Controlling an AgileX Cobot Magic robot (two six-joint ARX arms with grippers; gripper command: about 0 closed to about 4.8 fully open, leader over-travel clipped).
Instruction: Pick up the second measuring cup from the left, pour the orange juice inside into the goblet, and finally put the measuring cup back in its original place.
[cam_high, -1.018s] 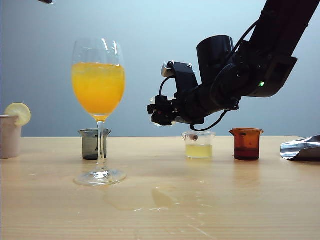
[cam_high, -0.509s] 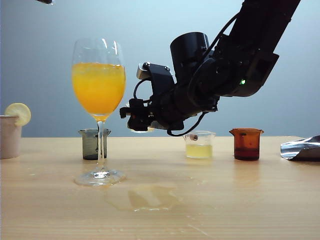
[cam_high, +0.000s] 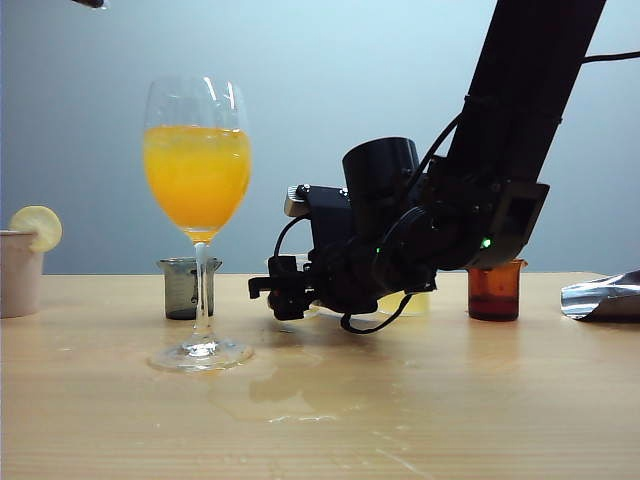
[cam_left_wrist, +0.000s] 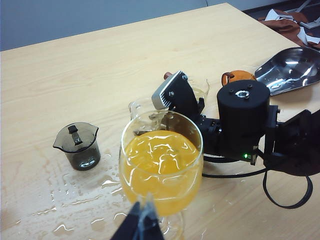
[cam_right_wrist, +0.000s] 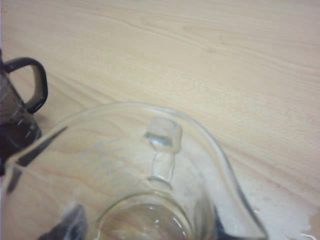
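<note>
We note the second measuring cup (cam_right_wrist: 150, 200), clear and emptied, sitting between the fingers of the right gripper (cam_high: 285, 297), jaws part-closed on its wall, low at the tabletop (cam_high: 450, 400). Beyond the claw's tip stand the smoky grey cup (cam_high: 185, 287) and the goblet (cam_high: 198, 200), its bowl holding the orange juice (cam_high: 196, 175). A wet puddle (cam_high: 285, 385) lies just in front of the claw. The left gripper (cam_left_wrist: 142, 225) hangs above the goblet, apparently closed and empty.

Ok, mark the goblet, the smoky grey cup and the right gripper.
goblet (cam_high: 197, 170): exterior view, juice-filled bowl.
smoky grey cup (cam_left_wrist: 80, 146): left wrist view, its side wall.
right gripper (cam_high: 266, 288): exterior view, between its fingertips.
</note>
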